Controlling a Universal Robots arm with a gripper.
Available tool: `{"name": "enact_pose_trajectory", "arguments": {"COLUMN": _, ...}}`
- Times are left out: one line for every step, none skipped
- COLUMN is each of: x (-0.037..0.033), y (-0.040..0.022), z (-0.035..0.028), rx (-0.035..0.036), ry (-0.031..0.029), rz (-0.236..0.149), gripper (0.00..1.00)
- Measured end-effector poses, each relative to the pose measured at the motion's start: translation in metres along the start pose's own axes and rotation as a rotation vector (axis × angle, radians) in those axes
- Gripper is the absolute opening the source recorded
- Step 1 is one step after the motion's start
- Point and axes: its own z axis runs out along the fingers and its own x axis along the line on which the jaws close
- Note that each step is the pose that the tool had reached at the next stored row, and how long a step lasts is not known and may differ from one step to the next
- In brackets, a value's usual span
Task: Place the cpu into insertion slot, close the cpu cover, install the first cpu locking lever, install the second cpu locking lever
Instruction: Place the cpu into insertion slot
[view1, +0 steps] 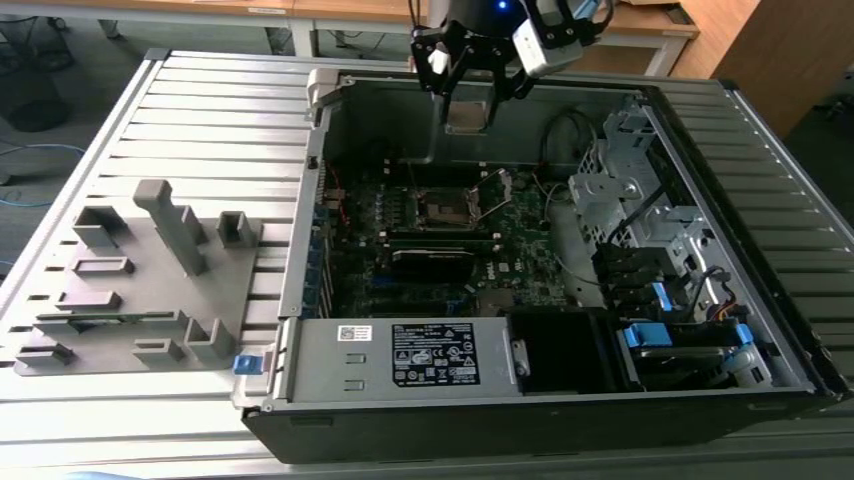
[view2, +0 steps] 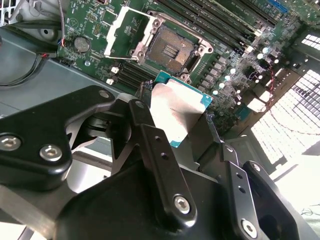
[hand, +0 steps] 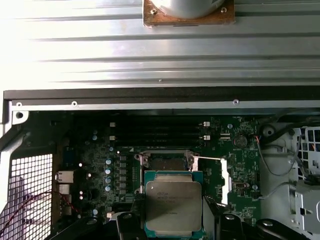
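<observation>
Tool: one tool (view1: 467, 100), with two dark fingers (view2: 155, 145) clamped on opposite edges of the cpu.
Cpu: one cpu (view1: 466, 117) (view2: 177, 112) (hand: 173, 207), held in the air with its silver top showing and a green rim around it. It hangs over the far part of the open case, above the insertion slot and clear of it.
Insertion slot: one insertion slot (view1: 445, 207) (view2: 172, 50) (hand: 165, 162), its dark centre open to view.
Cpu cover: one cpu cover (view2: 113, 37) (hand: 223, 180), flipped open beside the slot.
Writing on the cpu: a few lines of dark print on the metal top; I cannot make them out.
Labels: two on the power-supply box (view1: 320, 365) at the near side. One is a large black-and-white label (view1: 434, 352). The other is a small white label (view1: 354, 333) to the exterior view's left of it.
Case: one computer case (view1: 387, 120), lying open on the slatted metal surface (view1: 200, 120).
Fixture: one grey fixture (view1: 140, 290) with upright posts, on the surface at the exterior view's left of the case.
</observation>
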Motion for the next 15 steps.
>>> {"name": "enact_pose_trajectory", "arguments": {"x": 0.0000, "y": -0.0001, "z": 0.0013, "rx": 0.0001, "ry": -0.0017, "rz": 0.000, "gripper": 0.54}}
{"name": "enact_pose_trajectory", "arguments": {"x": 0.0000, "y": -0.0002, "z": 0.0027, "rx": -0.0001, "ry": -0.0035, "rz": 0.000, "gripper": 0.54}}
{"name": "enact_pose_trajectory", "arguments": {"x": 0.0000, "y": -0.0004, "z": 0.0042, "rx": -0.0001, "ry": -0.0050, "rz": 0.000, "gripper": 0.54}}
{"name": "enact_pose_trajectory", "arguments": {"x": 0.0000, "y": -0.0005, "z": 0.0059, "rx": -0.0002, "ry": -0.0060, "rz": -0.001, "gripper": 0.54}}
{"name": "enact_pose_trajectory", "arguments": {"x": 0.0000, "y": -0.0007, "z": 0.0075, "rx": 0.0004, "ry": -0.0061, "rz": -0.001, "gripper": 0.54}}
{"name": "enact_pose_trajectory", "arguments": {"x": 0.0000, "y": -0.0008, "z": 0.0087, "rx": 0.0023, "ry": -0.0062, "rz": -0.001, "gripper": 0.54}}
{"name": "enact_pose_trajectory", "arguments": {"x": 0.0001, "y": -0.0008, "z": 0.0096, "rx": 0.0066, "ry": -0.0063, "rz": 0.000, "gripper": 0.54}}
{"name": "enact_pose_trajectory", "arguments": {"x": 0.0001, "y": -0.0009, "z": 0.0104, "rx": 0.0111, "ry": -0.0065, "rz": 0.000, "gripper": 0.54}}
{"name": "enact_pose_trajectory", "arguments": {"x": 0.0000, "y": -0.0010, "z": 0.0112, "rx": 0.0159, "ry": -0.0066, "rz": 0.000, "gripper": 0.54}}
{"name": "enact_pose_trajectory", "arguments": {"x": 0.0000, "y": -0.0011, "z": 0.0120, "rx": 0.0206, "ry": -0.0067, "rz": 0.000, "gripper": 0.54}}
{"name": "enact_pose_trajectory", "arguments": {"x": 0.0000, "y": -0.0012, "z": 0.0129, "rx": 0.0250, "ry": -0.0069, "rz": 0.000, "gripper": 0.54}}
{"name": "enact_pose_trajectory", "arguments": {"x": 0.0000, "y": -0.0012, "z": 0.0137, "rx": 0.0296, "ry": -0.0070, "rz": 0.000, "gripper": 0.54}}
{"name": "enact_pose_trajectory", "arguments": {"x": -0.0001, "y": -0.0013, "z": 0.0142, "rx": 0.0333, "ry": -0.0071, "rz": 0.000, "gripper": 0.54}}
{"name": "enact_pose_trajectory", "arguments": {"x": -0.0001, "y": -0.0013, "z": 0.0143, "rx": 0.0339, "ry": -0.0070, "rz": 0.000, "gripper": 0.54}}
{"name": "enact_pose_trajectory", "arguments": {"x": -0.0001, "y": -0.0013, "z": 0.0143, "rx": 0.0343, "ry": -0.0070, "rz": 0.000, "gripper": 0.54}}
